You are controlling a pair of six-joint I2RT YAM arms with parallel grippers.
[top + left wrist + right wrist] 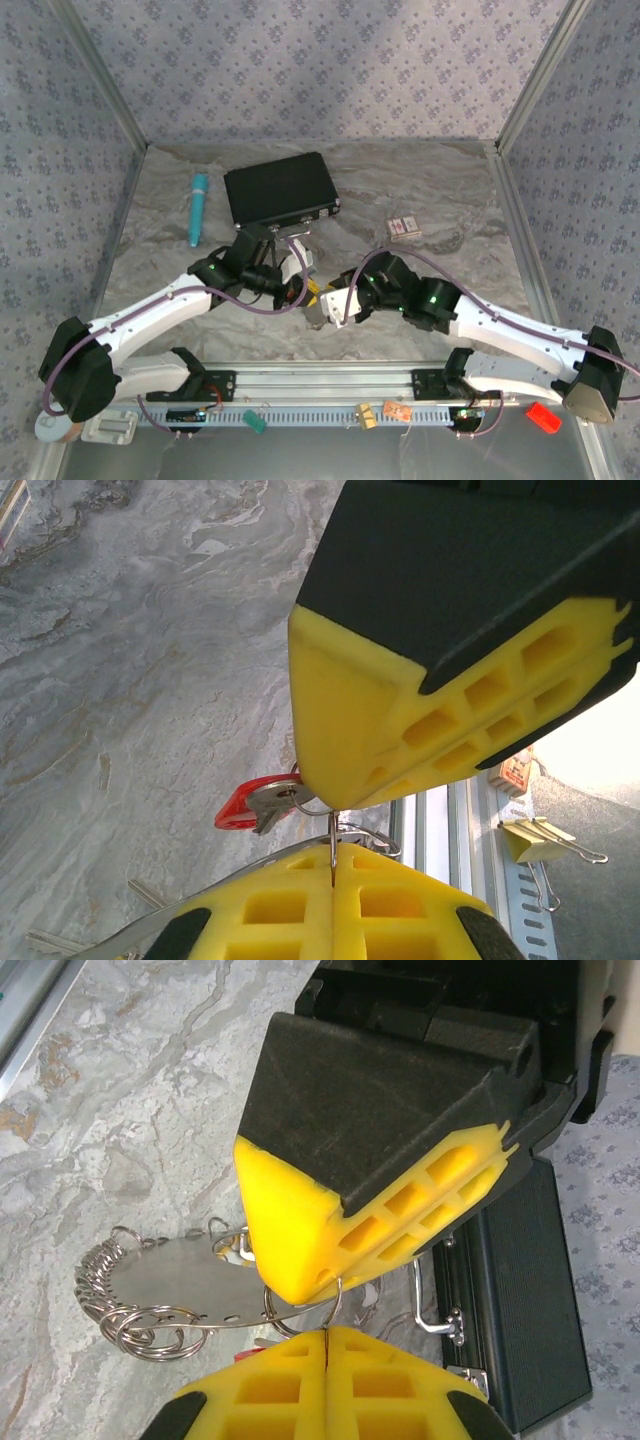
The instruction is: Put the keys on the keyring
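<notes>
**Worktop** (pixel 450 185): grey marbled sheet, walled by patterned panels. The two arms meet over its near middle.

**Left gripper** (pixel 332 872): yellow-padded jaws pressed together. In the left wrist view they pinch a thin wire ring (pixel 331 832) that stands upright out of the seam between the pads.

**Right gripper** (pixel 325 1345): jaws likewise closed. In the right wrist view they nip a thin ring at the rim of the keyring, with the left gripper's pad tips lying against that same rim from above. Whether both jaws hold one and the same ring cannot be told.

**Keyring** (pixel 185 1282): flat, round, silvery plate held above the worktop between the two grippers. Small holes line its edge, and a cluster of split rings hangs along its left side.

**Red-tagged key** (pixel 248 802): its head is threaded on the wire ring, just beside the right gripper's pads and clear of the worktop.

**Loose keys** (pixel 143 891): two slim, blurred shapes flat on the worktop below, probably keys.

**Black case** (pixel 280 188): closed, lying beyond the grippers.

**Teal cylinder** (pixel 197 208): left of the case.

**Patterned card box** (pixel 404 229): right of the case, well apart from it.

**Binder clip** (pixel 535 838): lies by the front rail.
</notes>
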